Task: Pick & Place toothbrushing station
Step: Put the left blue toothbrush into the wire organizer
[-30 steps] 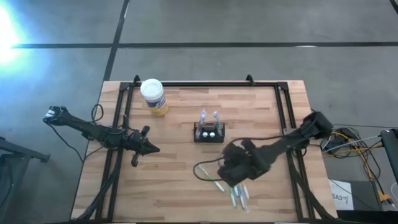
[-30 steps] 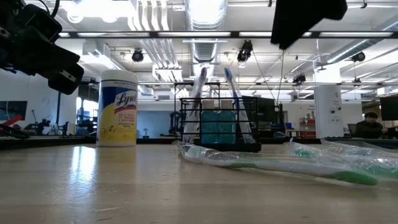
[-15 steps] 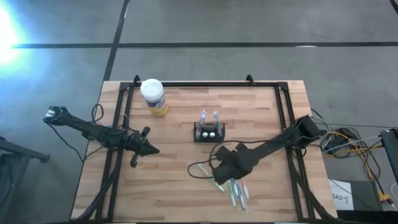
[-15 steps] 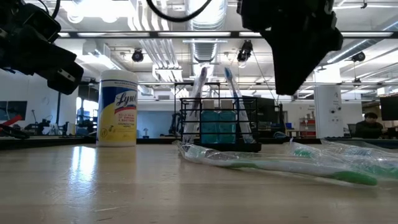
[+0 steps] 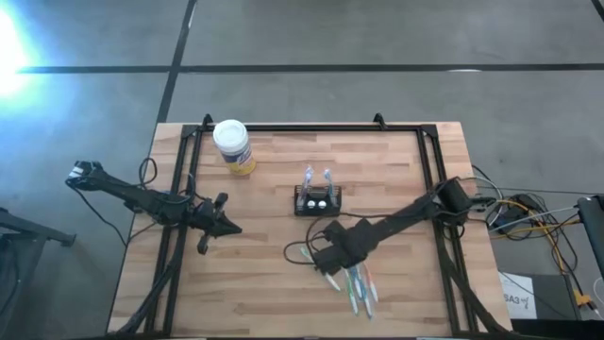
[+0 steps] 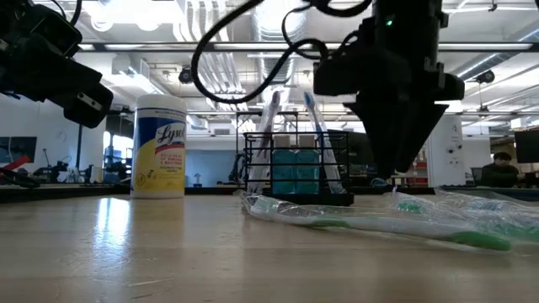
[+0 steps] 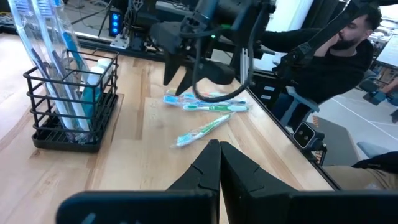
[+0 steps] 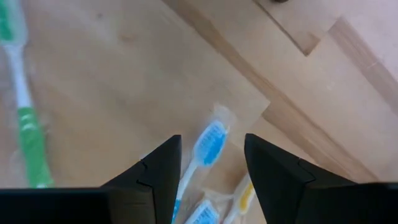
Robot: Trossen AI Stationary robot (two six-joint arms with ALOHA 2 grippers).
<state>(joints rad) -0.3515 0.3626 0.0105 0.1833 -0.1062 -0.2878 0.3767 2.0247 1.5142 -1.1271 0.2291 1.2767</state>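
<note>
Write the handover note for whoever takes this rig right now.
Right end effector: open, low over the wrapped toothbrushes, straddling a blue one, nothing held.
Left end effector: shut, empty, parked on the table's left side.
Toothbrushing station: mid-table, two toothbrushes already standing in it.
Wipes canister: far left corner.
Left to do: grasp the remaining loose brushes and put them in the station.

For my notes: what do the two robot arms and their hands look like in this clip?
Both arms are dark, slim, jointed links with loose black cables looping alongside. The right hand ends in two black, wedge-shaped fingers with stepped inner edges; a small green light glows on its wrist housing. The left hand has matching black tapered fingers. No markings or labels are readable on either.
</note>
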